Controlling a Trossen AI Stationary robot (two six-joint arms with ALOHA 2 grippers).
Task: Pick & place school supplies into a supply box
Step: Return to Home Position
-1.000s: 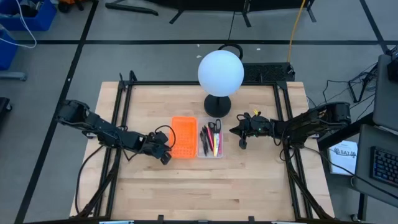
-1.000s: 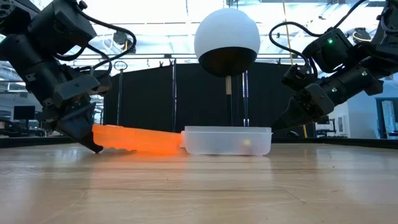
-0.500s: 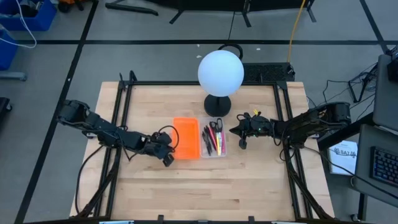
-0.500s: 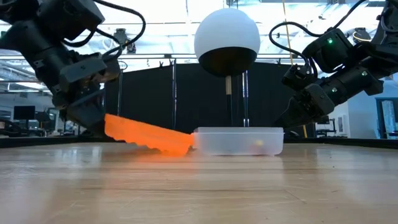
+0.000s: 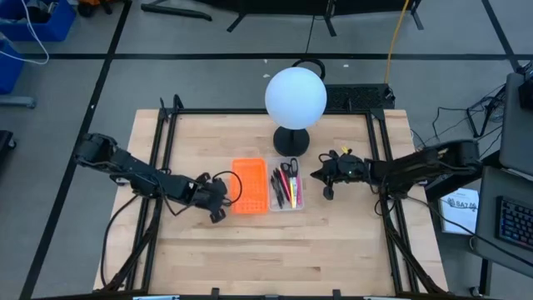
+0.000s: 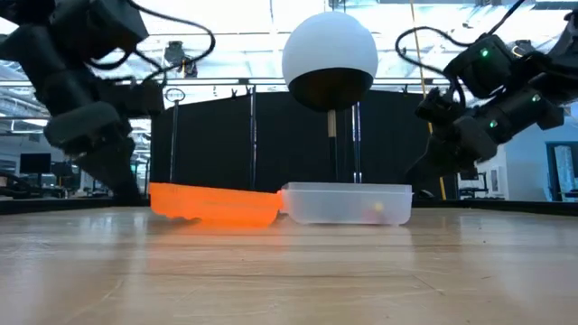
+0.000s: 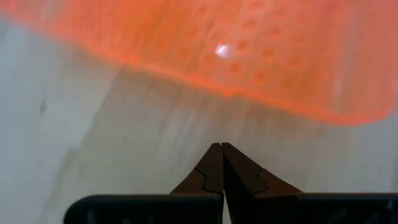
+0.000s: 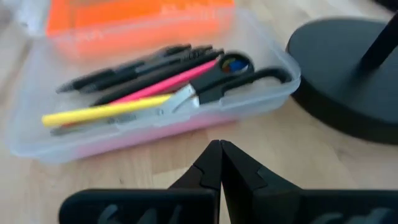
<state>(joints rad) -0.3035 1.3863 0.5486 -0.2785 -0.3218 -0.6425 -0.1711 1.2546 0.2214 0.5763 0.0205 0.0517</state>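
Observation:
The supply box (image 5: 284,185), a shallow clear tray, sits mid-table and holds the school supplies (image 8: 155,84): black pens, a pink one, a yellow one and black-handled scissors (image 8: 230,71). The orange perforated rectangle (image 5: 248,185) lies flat on the table, its right long edge against the box's left side. My left gripper (image 5: 222,201) is shut, just left of the orange piece and clear of it; in its wrist view the tips (image 7: 221,148) stop short of the orange edge (image 7: 267,99). My right gripper (image 5: 317,176) is shut, hovering right of the box (image 8: 155,124) and apart from it.
A lamp with a white globe (image 5: 295,96) on a black round base (image 5: 291,140) stands just beyond the box, close to my right gripper (image 8: 219,146). A black frame (image 5: 166,133) borders the wooden table. Bare wood lies on the near side of the box.
My left gripper pushed the orange rectangle toward the table's right with its left edge tipped up, and the clear box slid a little right with it. The gripper then rose a little and the orange piece dropped flat. My right gripper rose slightly.

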